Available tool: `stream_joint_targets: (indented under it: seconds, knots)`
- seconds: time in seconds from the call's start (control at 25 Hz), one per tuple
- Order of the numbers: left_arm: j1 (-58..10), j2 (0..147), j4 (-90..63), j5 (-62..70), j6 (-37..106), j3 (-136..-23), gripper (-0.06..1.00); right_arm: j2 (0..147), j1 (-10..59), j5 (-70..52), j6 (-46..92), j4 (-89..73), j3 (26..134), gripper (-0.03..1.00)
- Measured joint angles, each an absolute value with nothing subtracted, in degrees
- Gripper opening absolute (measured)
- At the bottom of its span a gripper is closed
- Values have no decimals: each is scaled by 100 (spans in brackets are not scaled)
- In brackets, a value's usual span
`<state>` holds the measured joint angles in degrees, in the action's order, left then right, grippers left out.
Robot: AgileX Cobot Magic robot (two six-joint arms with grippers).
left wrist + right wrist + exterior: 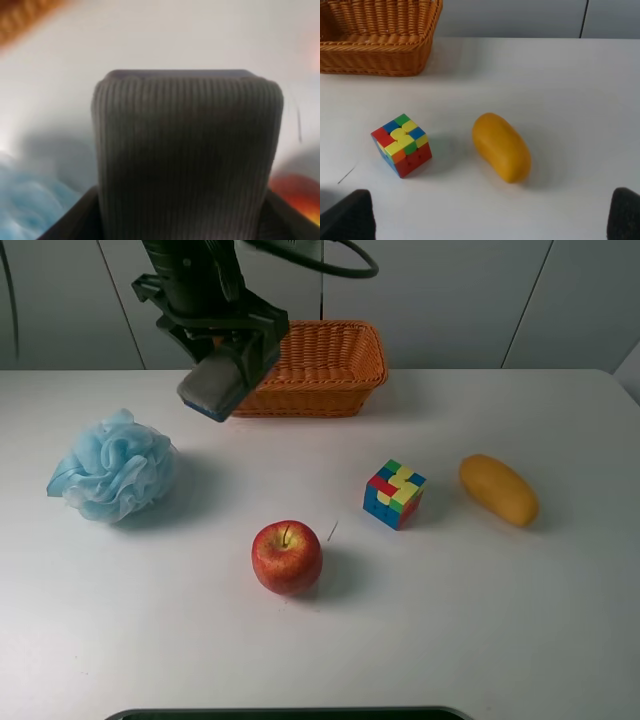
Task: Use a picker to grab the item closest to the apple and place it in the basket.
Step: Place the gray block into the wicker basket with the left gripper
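Note:
A red apple (287, 557) sits on the white table (500, 620). A colourful puzzle cube (394, 494) stands to its right; it also shows in the right wrist view (401, 144). My left gripper (224, 348) is shut on a grey ribbed block with a blue edge (215, 380), held in the air beside the left end of the orange wicker basket (320, 365). The block (187, 150) fills the left wrist view. My right gripper (485, 215) is open and empty, high over the table, facing the cube and the mango (501, 146) from a distance. It is out of the exterior view.
A yellow mango (498, 489) lies right of the cube. A light blue bath pouf (112, 466) sits at the left. The basket stands at the back against the wall. A thin dark mark (332, 531) lies by the apple.

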<state>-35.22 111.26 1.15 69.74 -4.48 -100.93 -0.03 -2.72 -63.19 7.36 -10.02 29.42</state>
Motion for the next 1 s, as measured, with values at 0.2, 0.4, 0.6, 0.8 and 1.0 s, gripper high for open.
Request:
stream_joint_targets:
  seconds: [0.2,0.4,0.6,0.8,1.0]
  knots:
    - [-3320,11705,240,6989,-277,-11072,53,-3,-272,-6319,736,-1002,2942,70]
    - [-3042,12419,334,6989,-244,-12109,53,-3,-272,-6319,736,-1002,2942,70]
    - [-2824,13031,347,6715,-244,-12904,53,-3,-272,-6319,736,-1002,2942,70]
    - [-2693,13503,379,5715,-244,-13035,53,-3,-272,-6319,736,-1002,2942,70]
    - [-2693,13763,292,4801,-232,-13044,53,-3,-272,-6319,736,-1002,2942,70]
